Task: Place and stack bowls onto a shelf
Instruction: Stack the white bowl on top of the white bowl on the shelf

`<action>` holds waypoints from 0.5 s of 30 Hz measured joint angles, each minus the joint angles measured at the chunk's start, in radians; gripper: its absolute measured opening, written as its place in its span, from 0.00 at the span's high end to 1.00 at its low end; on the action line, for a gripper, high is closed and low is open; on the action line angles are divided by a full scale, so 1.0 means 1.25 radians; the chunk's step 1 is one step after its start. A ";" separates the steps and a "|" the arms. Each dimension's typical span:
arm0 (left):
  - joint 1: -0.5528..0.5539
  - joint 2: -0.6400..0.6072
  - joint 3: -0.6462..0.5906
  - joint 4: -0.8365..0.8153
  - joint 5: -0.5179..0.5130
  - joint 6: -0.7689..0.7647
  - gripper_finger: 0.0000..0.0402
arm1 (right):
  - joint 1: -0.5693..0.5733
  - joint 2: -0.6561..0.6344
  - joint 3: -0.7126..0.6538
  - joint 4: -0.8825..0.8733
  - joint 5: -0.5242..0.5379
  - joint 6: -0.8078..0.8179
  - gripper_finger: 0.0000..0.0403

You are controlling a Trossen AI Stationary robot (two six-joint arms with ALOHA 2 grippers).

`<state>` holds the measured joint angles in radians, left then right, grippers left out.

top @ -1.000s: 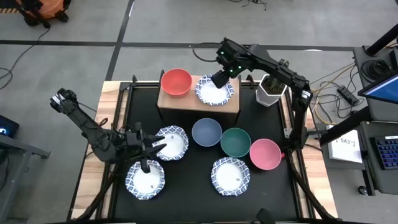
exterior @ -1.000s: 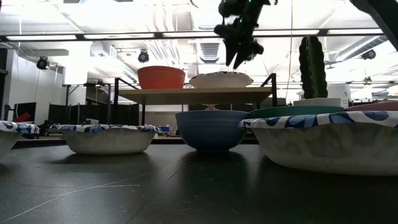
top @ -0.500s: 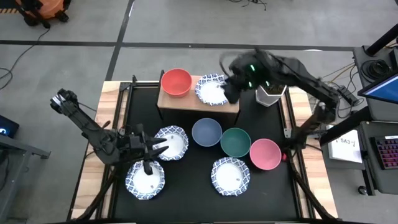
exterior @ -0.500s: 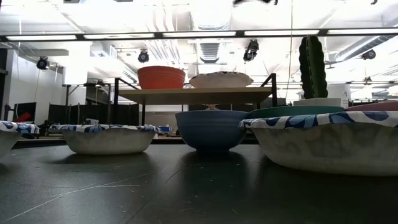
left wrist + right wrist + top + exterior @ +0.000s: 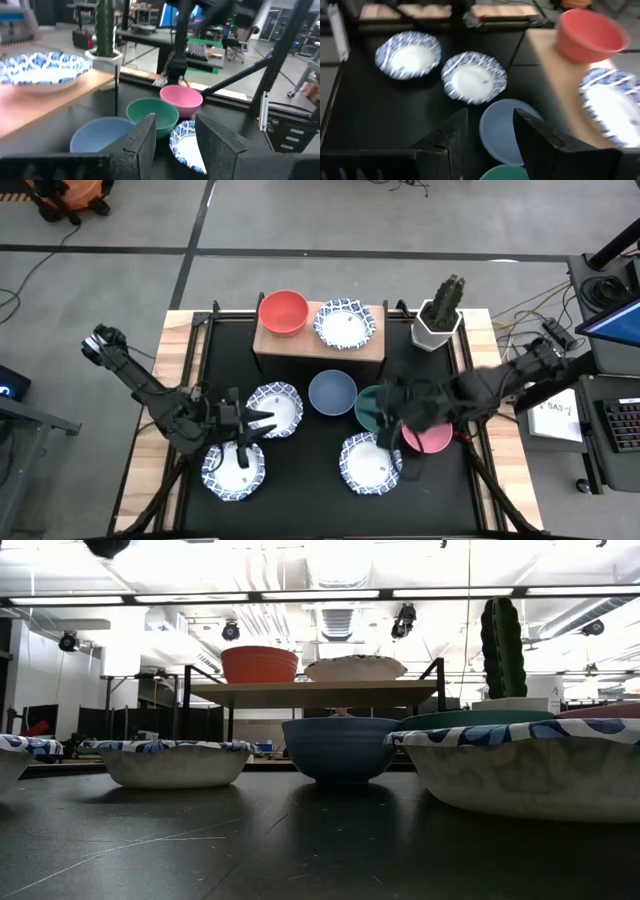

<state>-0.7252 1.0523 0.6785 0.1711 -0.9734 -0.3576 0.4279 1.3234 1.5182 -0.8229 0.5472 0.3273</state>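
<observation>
A wooden shelf holds a red bowl and a patterned bowl. Six bowls sit on the black table in front of the shelf. The right gripper, fingers apart and empty, hovers over the green bowl. The left gripper, fingers apart, sits at another patterned bowl. The bowls look rigid, smooth and breakable; pinching the rim seems best.

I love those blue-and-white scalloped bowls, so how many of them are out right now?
4. One patterned bowl sits on the wooden shelf beside the red bowl. Three are on the black table: one by the left gripper, one nearer the front, one below the right arm. None seem hidden.
</observation>
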 joint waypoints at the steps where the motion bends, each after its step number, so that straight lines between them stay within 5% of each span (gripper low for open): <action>1: 0.003 0.000 0.000 -0.016 0.006 -0.022 0.70 | 0.014 -0.009 -0.039 0.025 0.000 0.000 0.63; 6: 0.031 0.018 0.000 -0.044 0.074 -0.095 0.70 | 0.046 -0.055 -0.222 0.166 -0.001 -0.007 0.63; 15: 0.106 0.064 0.000 -0.042 0.149 -0.151 0.70 | 0.031 -0.191 -0.486 0.565 -0.057 -0.215 0.63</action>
<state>-0.5932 1.1319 0.6785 0.1181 -0.7866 -0.5459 0.4666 1.0843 0.9102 -0.1170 0.4763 0.0587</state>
